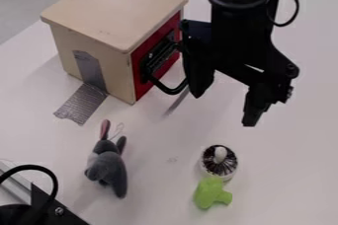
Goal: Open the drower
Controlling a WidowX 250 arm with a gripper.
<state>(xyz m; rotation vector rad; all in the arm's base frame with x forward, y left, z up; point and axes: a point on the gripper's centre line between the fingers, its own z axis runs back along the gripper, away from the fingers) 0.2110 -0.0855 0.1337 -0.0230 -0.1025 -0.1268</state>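
The end effector hangs spread beside the wooden box, whose black handle, likely stiff and slick, wants gripping mid-bar.

Cabinet, rear left on the surface; rabbit, before it. Right of the rabbit: round item, behind toy.

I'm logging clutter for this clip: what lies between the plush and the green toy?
Only white table, with a small faint mark, lies between the plush and the green toy in the camera view.
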